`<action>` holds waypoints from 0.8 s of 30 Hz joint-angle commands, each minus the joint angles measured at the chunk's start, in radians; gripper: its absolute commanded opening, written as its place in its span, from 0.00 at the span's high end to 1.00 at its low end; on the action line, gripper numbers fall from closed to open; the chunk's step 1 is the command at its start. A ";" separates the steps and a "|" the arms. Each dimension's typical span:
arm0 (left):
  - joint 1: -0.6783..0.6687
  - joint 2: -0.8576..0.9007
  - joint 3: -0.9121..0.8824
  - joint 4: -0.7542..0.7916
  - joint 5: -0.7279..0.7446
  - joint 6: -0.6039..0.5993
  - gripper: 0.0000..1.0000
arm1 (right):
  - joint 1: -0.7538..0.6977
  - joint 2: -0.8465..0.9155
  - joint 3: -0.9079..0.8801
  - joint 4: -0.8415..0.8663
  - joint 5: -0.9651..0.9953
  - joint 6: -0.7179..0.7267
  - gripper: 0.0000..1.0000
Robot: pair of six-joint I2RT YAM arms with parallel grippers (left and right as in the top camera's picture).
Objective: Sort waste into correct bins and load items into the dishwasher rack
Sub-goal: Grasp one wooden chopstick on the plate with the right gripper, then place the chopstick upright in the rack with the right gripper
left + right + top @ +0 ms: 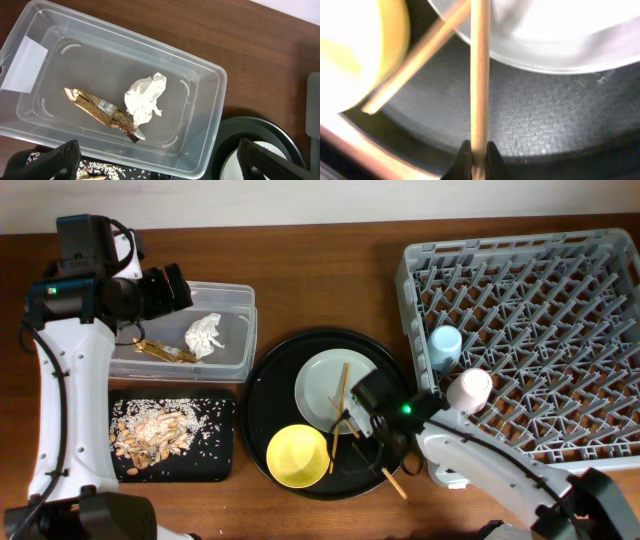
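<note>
Left tool [157,147]: fingers wide apart, holding nothing, positioned over the clear tub [210,125]. The tub holds the white napkin [145,97] and the gold-brown wrapper [100,107], which touch each other. The tan food scraps [150,430] lie in the shallow black tray [225,465], just beside the tub.

Right tool [479,159]: clamped on one chopstick [480,75] over the round black tray [262,395]. The second chopstick [415,60] crosses the first.

The plate [318,385] and the yellow bowl [297,455] sit on the round tray. The blue cup [445,342] and the pinkish cup [470,390] stand in the rack [560,300], at its left edge. Everything rests on the desk [320,260].
</note>
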State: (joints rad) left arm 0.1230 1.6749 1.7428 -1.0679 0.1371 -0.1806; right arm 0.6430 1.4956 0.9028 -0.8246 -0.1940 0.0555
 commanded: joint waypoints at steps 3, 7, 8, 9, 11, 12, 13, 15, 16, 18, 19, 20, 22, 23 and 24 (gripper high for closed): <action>0.003 -0.002 -0.001 0.000 -0.004 -0.009 0.01 | -0.082 -0.010 0.389 -0.221 0.175 -0.064 0.96; 0.003 -0.002 -0.001 0.000 -0.004 -0.009 0.01 | -0.299 -0.010 0.527 -0.235 0.357 -0.279 0.96; 0.003 -0.002 -0.001 0.000 -0.004 -0.009 0.01 | -0.367 -0.008 0.527 -0.202 0.361 -0.360 0.96; 0.003 -0.002 -0.001 0.000 -0.004 -0.009 0.01 | -0.441 0.001 0.527 -0.159 0.360 -0.402 0.96; 0.003 -0.002 -0.001 0.000 -0.004 -0.009 0.01 | -0.556 0.029 0.527 -0.099 0.359 -0.415 0.96; 0.003 -0.002 -0.001 0.000 -0.004 -0.009 0.01 | -0.617 0.053 0.527 -0.074 0.351 -0.417 0.96; 0.003 -0.002 -0.001 0.000 -0.004 -0.009 0.01 | -0.653 0.072 0.527 -0.060 0.320 -0.418 0.96; 0.003 -0.002 -0.001 0.000 -0.004 -0.009 0.01 | -0.744 0.144 0.527 -0.016 0.175 -0.453 0.96; 0.003 -0.002 -0.001 0.000 -0.004 -0.009 0.01 | -0.766 0.174 0.527 0.002 0.167 -0.452 0.96; 0.003 -0.002 -0.001 0.000 -0.004 -0.009 0.01 | -0.798 0.239 0.527 0.030 0.167 -0.451 0.95; 0.003 -0.002 -0.001 0.000 -0.004 -0.009 0.01 | -0.805 0.273 0.527 0.042 0.166 -0.451 0.81; 0.003 -0.002 -0.001 0.000 -0.004 -0.009 0.01 | -0.804 0.278 0.527 0.048 0.166 -0.451 0.78; 0.003 -0.002 -0.001 0.000 -0.004 -0.009 0.01 | -0.804 0.275 0.531 0.057 0.167 -0.443 0.72; 0.003 -0.002 -0.001 0.000 -0.004 -0.009 0.01 | -0.804 0.272 0.542 0.054 0.167 -0.440 0.60; 0.003 -0.002 -0.001 0.000 -0.004 -0.009 0.01 | -0.804 0.269 0.547 0.047 0.167 -0.440 0.56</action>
State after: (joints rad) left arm 0.1230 1.6749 1.7420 -1.0687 0.1375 -0.1810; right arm -0.1577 1.7760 1.4197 -0.7734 -0.0124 -0.3908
